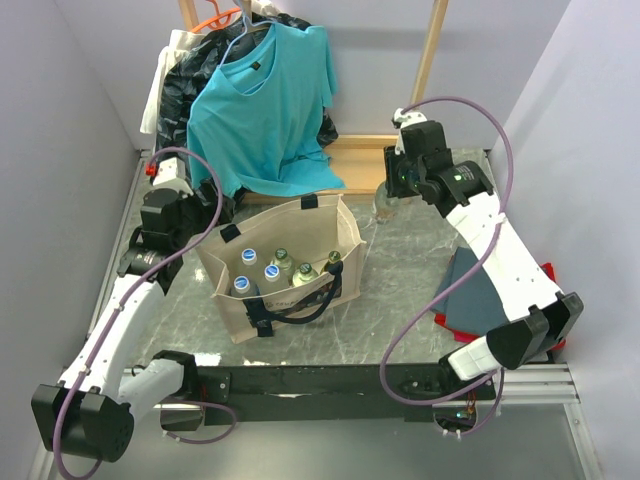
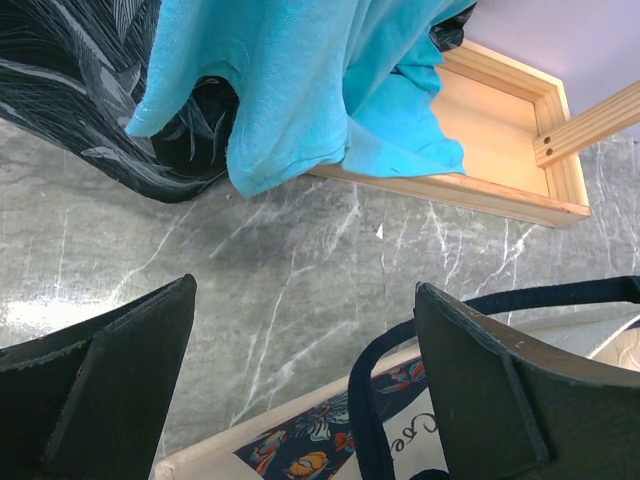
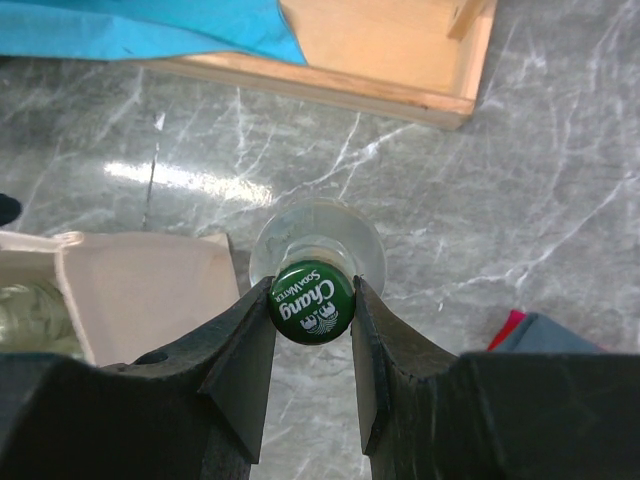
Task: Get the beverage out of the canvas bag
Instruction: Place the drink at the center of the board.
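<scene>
Right gripper (image 3: 312, 290): closed down to a narrow gap, with both fingers pressed against the neck of the beverage bottle (image 3: 320, 238), just under its green cap. The bottle is upright and outside the canvas bag (image 1: 300, 300). It is just beside the bag's far right corner, toward the far edge of the table (image 1: 400, 275), in front of the wooden frame base (image 1: 352, 160). From where I stand, I cannot tell whether the bottle's foot rests on the table.

Left gripper (image 2: 305, 300): spread wide and holding nothing. It is positioned over the bag's far left rim, with one black strap handle (image 2: 365, 400) below its right finger.

Canvas bag: upright and open at the table's centre, slightly left. Several other bottles (image 1: 272, 272) stand inside it.

Other items: a turquoise T-shirt (image 1: 265, 100) on a hanger at the far edge, with a black garment (image 1: 195, 75) behind it. A flat dark grey item (image 1: 480, 290) lies at the right edge.
</scene>
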`<state>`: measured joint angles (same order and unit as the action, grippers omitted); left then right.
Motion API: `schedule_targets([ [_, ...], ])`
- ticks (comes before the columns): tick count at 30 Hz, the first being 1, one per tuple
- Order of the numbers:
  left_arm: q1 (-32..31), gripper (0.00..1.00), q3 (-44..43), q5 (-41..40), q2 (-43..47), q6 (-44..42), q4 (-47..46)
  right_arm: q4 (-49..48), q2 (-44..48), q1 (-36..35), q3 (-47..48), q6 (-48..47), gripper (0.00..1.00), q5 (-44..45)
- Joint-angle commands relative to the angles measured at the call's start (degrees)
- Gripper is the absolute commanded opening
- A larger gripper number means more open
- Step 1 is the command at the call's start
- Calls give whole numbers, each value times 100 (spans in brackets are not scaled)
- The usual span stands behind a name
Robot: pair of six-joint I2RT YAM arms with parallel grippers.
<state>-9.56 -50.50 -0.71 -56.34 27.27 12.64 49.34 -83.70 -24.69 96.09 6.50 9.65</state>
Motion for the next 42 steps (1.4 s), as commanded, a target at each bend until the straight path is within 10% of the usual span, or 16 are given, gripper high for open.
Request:
schedule_targets([
  [1, 25, 96, 31, 115, 149, 42, -271, -1146, 153, 148, -178, 106, 0, -60],
  [42, 25, 96, 49, 89, 97, 42, -324, -2895, -744, 447, -1673, 396, 0, 652],
])
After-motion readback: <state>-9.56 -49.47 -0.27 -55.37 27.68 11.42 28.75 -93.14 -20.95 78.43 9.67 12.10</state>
